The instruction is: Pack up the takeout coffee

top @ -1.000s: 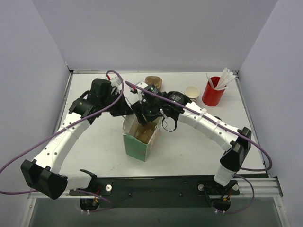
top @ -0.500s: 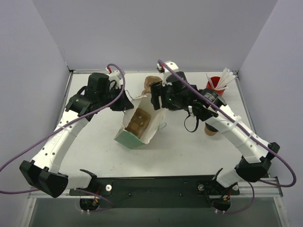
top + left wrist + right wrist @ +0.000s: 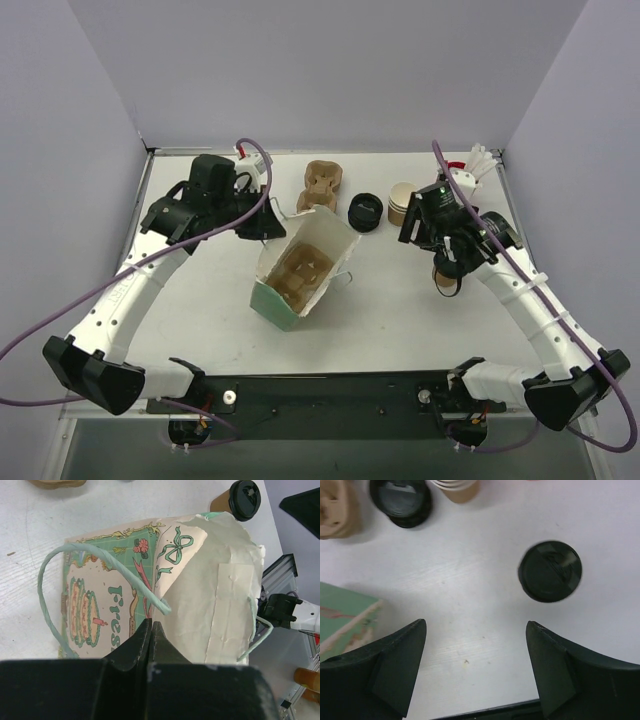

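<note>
Left gripper: fingers pinched narrow on the thin wall of the paper bag, just below its mint twisted-paper handle. The hold appears meant to keep the mouth of the bag turned up and spread towards the right, so a cup can be lowered in. The bag is printed green and cream outside and plain white inside, with a torn, uneven rim. It leans over on the table rather than standing square. A brown moulded-pulp carrier sits inside it.

Right gripper: fingers spread wide with nothing between them, hanging over bare table. The takeout coffee stands upright just beyond the right finger, on the right side of the table and well apart from the bag. From above only its round, glossy black lid shows; the left wrist view shows the brown kraft wall beneath. In the overhead view the right arm partly covers it.

Judgement: the cup is not yet packed. The wide opening suits its round body, but the gripper is off-centre and needs to shift right before closing.

Farther off: a loose black lid, a stack of tan cups and a second pulp carrier along the far edge
</note>
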Controlling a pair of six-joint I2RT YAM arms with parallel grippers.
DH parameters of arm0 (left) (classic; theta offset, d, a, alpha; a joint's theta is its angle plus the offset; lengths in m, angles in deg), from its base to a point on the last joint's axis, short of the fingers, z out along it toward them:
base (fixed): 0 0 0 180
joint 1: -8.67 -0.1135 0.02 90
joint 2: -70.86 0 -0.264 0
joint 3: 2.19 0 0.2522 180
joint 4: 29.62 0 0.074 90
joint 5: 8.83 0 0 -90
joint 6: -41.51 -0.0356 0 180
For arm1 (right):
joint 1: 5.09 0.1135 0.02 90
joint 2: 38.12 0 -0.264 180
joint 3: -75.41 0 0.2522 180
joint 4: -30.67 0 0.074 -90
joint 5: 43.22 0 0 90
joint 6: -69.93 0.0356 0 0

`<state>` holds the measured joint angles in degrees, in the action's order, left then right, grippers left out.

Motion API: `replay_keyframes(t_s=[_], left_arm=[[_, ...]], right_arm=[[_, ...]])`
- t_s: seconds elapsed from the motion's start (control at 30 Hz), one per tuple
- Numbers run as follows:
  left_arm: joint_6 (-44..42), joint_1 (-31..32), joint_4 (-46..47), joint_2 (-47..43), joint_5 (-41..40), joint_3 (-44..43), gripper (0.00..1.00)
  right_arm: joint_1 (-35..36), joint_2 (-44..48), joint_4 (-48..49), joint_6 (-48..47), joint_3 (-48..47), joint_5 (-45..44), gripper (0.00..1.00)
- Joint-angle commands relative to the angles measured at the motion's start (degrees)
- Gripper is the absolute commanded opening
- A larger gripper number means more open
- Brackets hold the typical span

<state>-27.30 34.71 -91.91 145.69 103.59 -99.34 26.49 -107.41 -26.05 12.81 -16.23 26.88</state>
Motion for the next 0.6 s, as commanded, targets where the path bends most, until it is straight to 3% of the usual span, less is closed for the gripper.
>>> replay_keyframes(t_s=[0.0,0.3,0.57], left_arm=[[-1.7,0.3,0.2,0.1,1.9,-4.4,0.0],[0.6,0.3,-1.7,2.9,3.8,-7.7,0.0],[1.6,1.1,-4.2,2.1,4.4,-7.2,0.0]], right_arm=[[-4.4,1.0,-8.1,6.5,4.8,-2.5,0.77],[-17.8,-0.4,-10.6,8.2,6.4,3.2,0.79],[-22.0,-2.1,-8.3,9.6,5.0,4.1,0.82]])
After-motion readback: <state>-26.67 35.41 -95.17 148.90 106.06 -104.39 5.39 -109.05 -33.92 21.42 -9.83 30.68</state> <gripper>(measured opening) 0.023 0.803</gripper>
